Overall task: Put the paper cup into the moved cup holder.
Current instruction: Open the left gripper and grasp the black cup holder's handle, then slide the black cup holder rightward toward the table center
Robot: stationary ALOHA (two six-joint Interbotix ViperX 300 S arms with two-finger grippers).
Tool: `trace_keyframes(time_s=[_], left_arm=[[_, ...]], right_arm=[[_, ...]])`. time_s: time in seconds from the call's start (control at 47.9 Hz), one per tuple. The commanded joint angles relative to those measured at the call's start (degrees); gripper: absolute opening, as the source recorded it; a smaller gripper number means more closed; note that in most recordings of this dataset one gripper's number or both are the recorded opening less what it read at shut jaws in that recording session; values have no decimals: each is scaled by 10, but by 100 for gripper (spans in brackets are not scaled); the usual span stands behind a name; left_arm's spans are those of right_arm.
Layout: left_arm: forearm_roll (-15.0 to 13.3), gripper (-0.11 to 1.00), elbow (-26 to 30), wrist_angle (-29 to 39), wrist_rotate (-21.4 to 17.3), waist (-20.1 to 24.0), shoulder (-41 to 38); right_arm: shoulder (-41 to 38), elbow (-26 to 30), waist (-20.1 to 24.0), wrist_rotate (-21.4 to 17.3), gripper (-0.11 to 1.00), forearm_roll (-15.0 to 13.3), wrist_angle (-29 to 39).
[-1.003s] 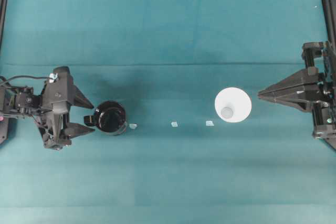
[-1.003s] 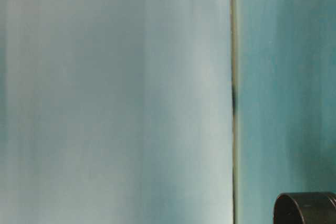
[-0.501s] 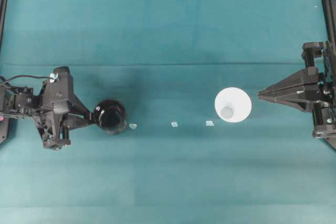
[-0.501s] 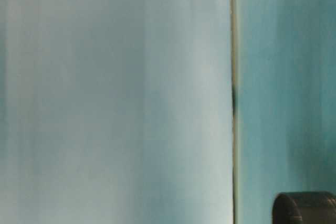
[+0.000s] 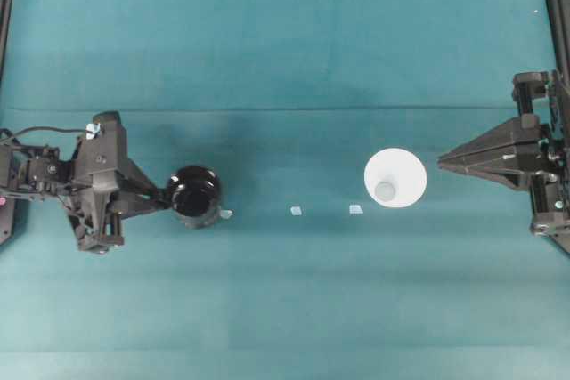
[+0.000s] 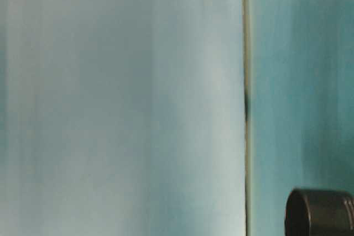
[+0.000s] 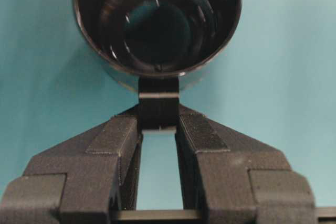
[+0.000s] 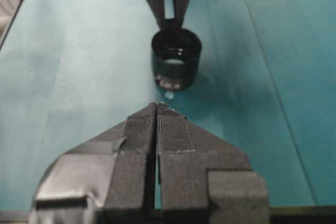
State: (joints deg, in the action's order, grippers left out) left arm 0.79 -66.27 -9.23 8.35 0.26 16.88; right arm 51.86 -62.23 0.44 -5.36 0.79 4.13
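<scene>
Teal cloth (image 5: 285, 42): left claw (image 7: 158, 124) pinches cup holder (image 7: 157, 22) handle; right claw (image 8: 156, 111) pressed together.

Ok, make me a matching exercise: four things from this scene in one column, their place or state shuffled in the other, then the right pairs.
Things:
1. paper cup
2. cup holder
3. left pincer
4. right pincer

States:
A. shut, holding nothing
B. glossy black, empty inside
C. shut on a small side handle
D. white, standing upright on the cloth, wide rim up

Pairs: 1-D, 2-B, 3-C, 4-A
</scene>
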Motion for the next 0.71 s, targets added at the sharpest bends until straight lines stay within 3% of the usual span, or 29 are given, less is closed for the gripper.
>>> trace_keyframes(time_s=[0.0, 0.46, 0.689], left_arm=[[2, 20, 26, -25, -11, -1, 0], [2, 20, 163, -32, -86, 6, -89], [2, 20, 215, -39, -89, 9, -142]], right_arm=[[-3, 11, -2, -5, 2, 2, -2], [-3, 11, -2, -5, 2, 2, 2], [-3, 11, -2, -7, 2, 2, 14]])
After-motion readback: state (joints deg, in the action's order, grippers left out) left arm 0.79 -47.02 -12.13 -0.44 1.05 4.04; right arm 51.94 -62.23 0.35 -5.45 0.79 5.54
